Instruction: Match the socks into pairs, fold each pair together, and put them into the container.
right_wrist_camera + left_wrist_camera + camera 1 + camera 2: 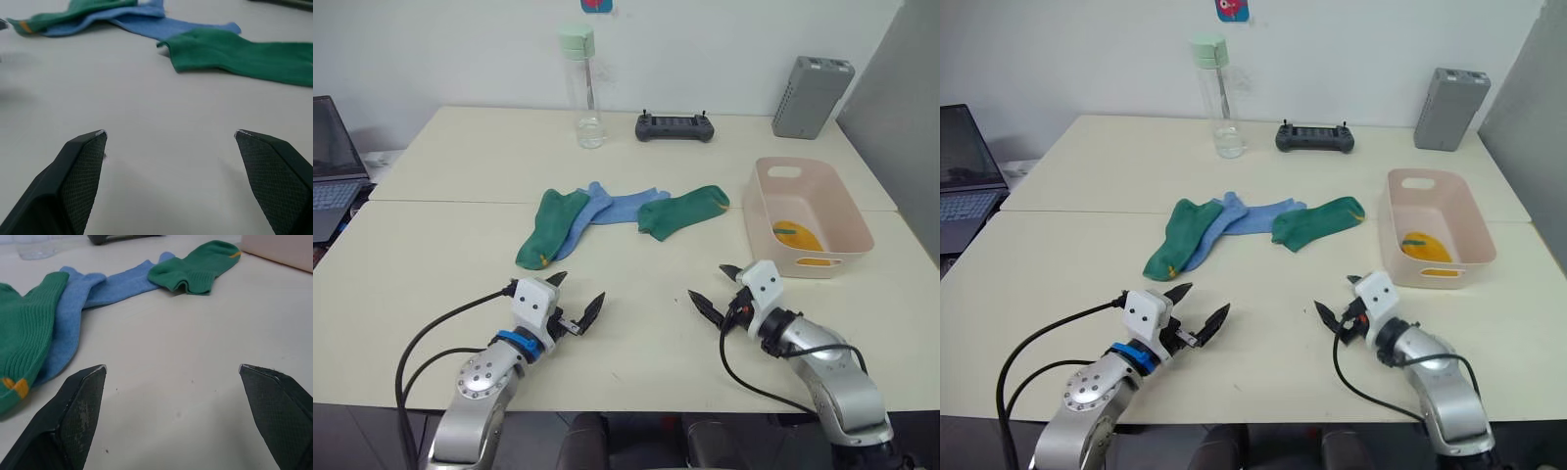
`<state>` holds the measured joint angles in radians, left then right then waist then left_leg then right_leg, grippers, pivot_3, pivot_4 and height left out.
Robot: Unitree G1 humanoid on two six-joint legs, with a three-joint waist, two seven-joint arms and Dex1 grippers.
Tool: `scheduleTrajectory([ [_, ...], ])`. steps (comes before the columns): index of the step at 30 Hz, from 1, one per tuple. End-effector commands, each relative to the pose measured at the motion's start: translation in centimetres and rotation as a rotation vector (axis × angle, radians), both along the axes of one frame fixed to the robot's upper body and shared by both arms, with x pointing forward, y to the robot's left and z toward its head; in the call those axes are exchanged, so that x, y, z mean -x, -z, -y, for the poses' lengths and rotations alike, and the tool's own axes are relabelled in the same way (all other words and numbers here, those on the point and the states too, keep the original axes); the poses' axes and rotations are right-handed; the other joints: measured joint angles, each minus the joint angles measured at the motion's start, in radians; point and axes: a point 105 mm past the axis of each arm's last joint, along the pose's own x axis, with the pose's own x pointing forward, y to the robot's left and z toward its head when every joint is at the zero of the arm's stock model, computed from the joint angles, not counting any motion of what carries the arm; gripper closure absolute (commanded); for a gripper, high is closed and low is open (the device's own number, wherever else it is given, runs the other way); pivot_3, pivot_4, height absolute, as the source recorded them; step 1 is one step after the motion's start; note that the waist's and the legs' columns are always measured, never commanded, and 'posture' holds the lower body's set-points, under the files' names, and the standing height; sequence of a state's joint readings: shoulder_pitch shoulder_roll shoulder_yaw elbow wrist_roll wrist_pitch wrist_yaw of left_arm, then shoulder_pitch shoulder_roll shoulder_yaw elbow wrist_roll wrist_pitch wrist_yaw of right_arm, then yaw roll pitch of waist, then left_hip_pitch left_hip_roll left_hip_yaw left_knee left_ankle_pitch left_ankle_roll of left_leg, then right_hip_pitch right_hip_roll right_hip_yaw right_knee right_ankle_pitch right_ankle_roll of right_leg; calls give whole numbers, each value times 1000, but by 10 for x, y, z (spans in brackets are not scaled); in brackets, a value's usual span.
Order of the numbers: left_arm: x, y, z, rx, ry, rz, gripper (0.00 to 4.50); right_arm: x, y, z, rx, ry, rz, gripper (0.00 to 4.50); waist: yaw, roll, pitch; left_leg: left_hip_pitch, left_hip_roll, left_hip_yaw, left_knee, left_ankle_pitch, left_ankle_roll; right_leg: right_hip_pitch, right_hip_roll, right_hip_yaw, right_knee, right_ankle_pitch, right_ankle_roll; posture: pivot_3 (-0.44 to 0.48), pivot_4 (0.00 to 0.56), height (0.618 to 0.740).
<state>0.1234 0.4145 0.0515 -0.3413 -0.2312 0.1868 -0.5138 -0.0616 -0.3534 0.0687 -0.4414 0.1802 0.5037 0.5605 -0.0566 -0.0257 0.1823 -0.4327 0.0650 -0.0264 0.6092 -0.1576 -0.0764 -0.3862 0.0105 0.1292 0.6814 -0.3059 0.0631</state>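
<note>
Claws (576, 304) apart; yellow socks (800, 238) in container (855, 215)

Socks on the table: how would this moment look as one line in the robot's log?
left gripper: open, empty | right gripper: open, empty | green socks and blue socks: loose on table | yellow socks: in pink container

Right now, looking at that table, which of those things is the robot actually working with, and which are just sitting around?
Part of the job:
- left green sock
- right green sock
- blue socks lying between them
- yellow socks, already in the tub
- pink tub

Just lying about:
- clear bottle
- black controller
- grey box
- laptop
</note>
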Motion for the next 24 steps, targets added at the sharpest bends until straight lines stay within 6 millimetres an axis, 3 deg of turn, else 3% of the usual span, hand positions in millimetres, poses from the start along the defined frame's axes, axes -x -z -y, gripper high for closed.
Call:
scheduleTrajectory([
  [1,-3,-17,-18,-67,45,50,0,6,-33,-23,-26,-180,49,22,-1,0,0,0,0,0,0,0,0,0,0,0,0,0,0,0,150,740],
  [8,-21,-29,-64,-204,15,38,0,5,-62,-48,32,-381,81,22,-2,0,0,-1,0,0,-3,0,0,-2,0,-1,0,-2,-3,0,150,740],
  [13,-33,-19,-79,-298,-61,3,0,2,-69,-57,26,-386,93,22,1,-1,0,-2,0,0,-5,0,0,-2,0,-2,-1,-1,0,0,150,740],
  [20,-32,-5,-87,-330,-97,-33,0,8,-65,-60,46,-407,78,22,-1,-1,0,-1,1,0,-6,0,0,-3,0,-2,0,0,0,0,150,740],
  [24,-37,-8,-95,-337,-148,-14,1231,8,-65,-58,46,-401,72,0,-1,-1,0,-1,1,0,-5,0,0,-3,0,-2,0,-1,-1,0,150,740],
])
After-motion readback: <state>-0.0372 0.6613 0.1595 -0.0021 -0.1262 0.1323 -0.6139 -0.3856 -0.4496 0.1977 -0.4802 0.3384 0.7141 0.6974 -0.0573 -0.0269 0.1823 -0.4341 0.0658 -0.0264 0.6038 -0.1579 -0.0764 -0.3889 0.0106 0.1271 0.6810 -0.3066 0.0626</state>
